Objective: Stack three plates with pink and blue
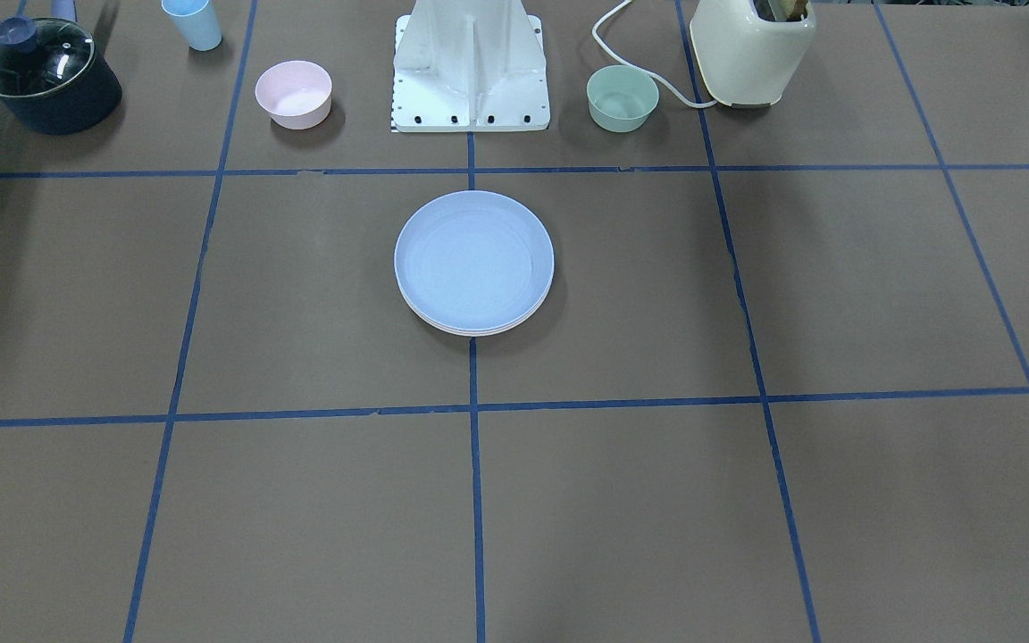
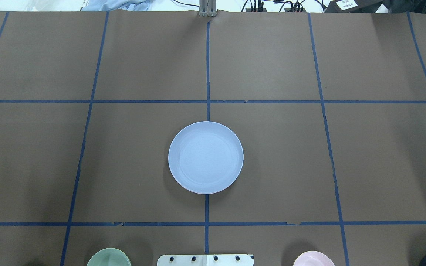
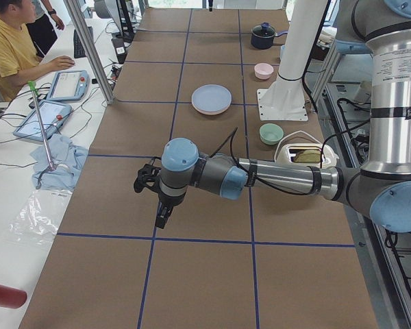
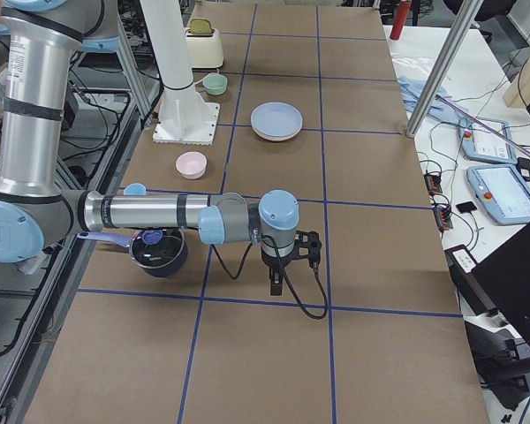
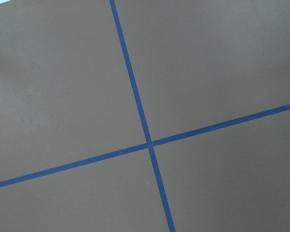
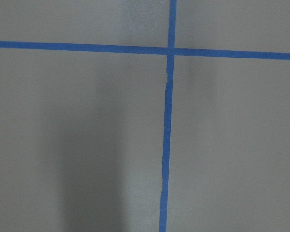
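Left end effector (image 3: 162,218) hangs over bare worktop (image 1: 622,500) towards one end, fingers pointing down. Only a side view catches it, so I cannot tell whether it is released or clenched. Right end effector (image 4: 276,281) hangs the same way towards the opposite end, not far from a dark lidded pot (image 4: 159,250), and its state cannot be told either. Both are well apart from the plates. The blue plate (image 1: 474,259) tops the stack at the worktop's middle, over a blue tape line (image 1: 475,375). The lower plates (image 1: 479,330) show only as thin pale rims. A pink bowl (image 1: 293,94) and a green bowl (image 1: 622,98) flank the robot base (image 1: 472,80).
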Controlling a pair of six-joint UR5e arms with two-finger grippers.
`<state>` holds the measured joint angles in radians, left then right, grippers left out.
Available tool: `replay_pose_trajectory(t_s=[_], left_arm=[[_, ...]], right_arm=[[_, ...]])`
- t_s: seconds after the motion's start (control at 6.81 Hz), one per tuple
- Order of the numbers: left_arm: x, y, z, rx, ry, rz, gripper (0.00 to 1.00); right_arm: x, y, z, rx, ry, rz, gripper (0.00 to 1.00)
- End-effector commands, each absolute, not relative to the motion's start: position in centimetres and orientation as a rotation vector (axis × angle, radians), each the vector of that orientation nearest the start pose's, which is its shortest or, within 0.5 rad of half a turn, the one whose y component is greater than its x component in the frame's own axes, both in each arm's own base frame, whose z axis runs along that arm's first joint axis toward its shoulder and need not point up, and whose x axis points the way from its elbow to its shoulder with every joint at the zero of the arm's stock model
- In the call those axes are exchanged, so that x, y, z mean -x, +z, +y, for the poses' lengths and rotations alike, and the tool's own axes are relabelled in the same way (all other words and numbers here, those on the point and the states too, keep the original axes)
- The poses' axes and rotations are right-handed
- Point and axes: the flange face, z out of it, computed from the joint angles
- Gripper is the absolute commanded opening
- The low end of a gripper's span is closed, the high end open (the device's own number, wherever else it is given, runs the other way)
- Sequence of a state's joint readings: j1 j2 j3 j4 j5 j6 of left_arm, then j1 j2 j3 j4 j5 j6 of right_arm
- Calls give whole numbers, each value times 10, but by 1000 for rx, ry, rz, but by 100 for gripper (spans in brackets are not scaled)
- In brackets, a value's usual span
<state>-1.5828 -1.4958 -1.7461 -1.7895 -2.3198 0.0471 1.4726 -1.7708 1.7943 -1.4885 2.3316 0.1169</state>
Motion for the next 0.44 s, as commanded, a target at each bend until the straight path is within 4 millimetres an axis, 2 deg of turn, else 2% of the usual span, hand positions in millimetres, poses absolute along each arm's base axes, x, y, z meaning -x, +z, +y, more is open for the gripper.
replay_pose_trajectory(t_s=[0.0, 0.15, 0.29], left_arm=[[71, 585, -471, -331, 154, 731, 100], [71, 573, -470, -348, 161, 730, 100], [71, 572, -470, -347, 161, 730, 100]], right_arm=[[-21, 631, -415, -2, -16, -844, 100], [-22, 635, -415, 0, -14, -834, 100], [-21, 630, -420, -8, -19, -835, 100]])
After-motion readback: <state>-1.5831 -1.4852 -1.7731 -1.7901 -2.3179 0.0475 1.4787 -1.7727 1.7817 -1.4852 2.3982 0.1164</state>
